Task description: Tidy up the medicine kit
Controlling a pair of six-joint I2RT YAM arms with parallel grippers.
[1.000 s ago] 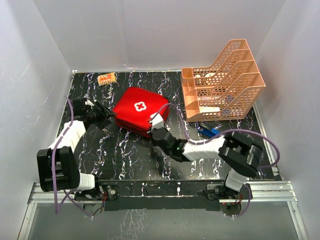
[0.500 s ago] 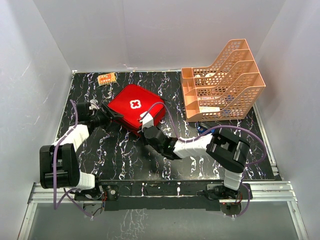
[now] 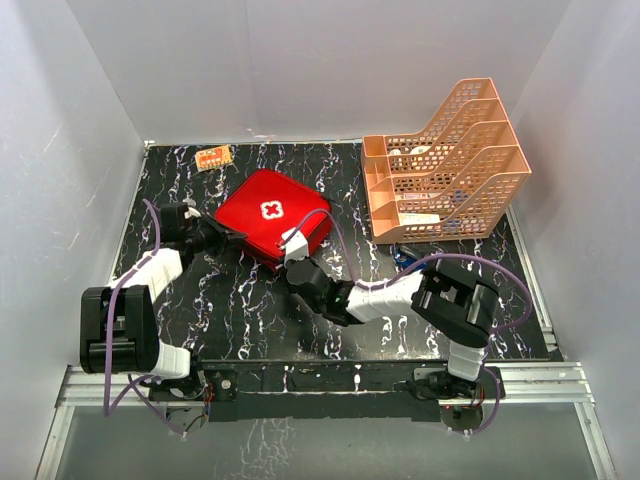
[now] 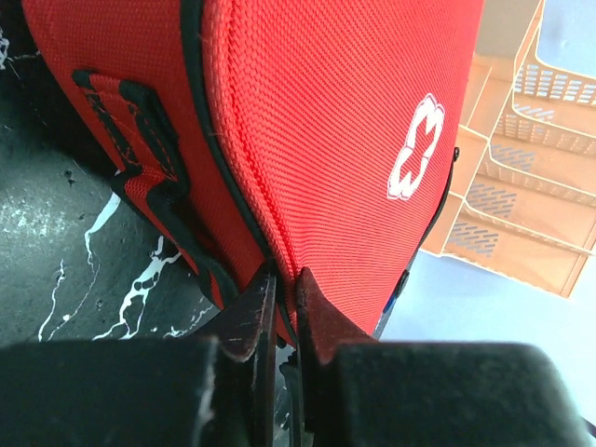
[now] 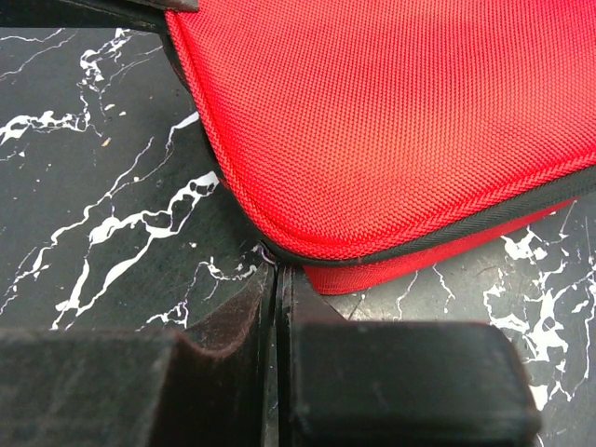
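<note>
Nearest us, the right gripper [image 5: 277, 293] has its fingers pressed together, tips at the near corner of the medicine kit [image 3: 272, 212]; whether they pinch anything we cannot tell; the left gripper [image 4: 282, 312] is nipped onto the kit's left edge seam; the kit lies closed, cross up, mid-way across the marbled table [image 3: 250, 310]; right of it stands an orange tiered tray [image 3: 470, 190]; a small orange packet [image 3: 213, 157] lies far left.

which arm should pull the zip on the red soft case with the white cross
Right, probably: the right gripper is shut at the black zip line at a corner of the red soft case. The left gripper pinches its side seam, which suits bracing.
</note>
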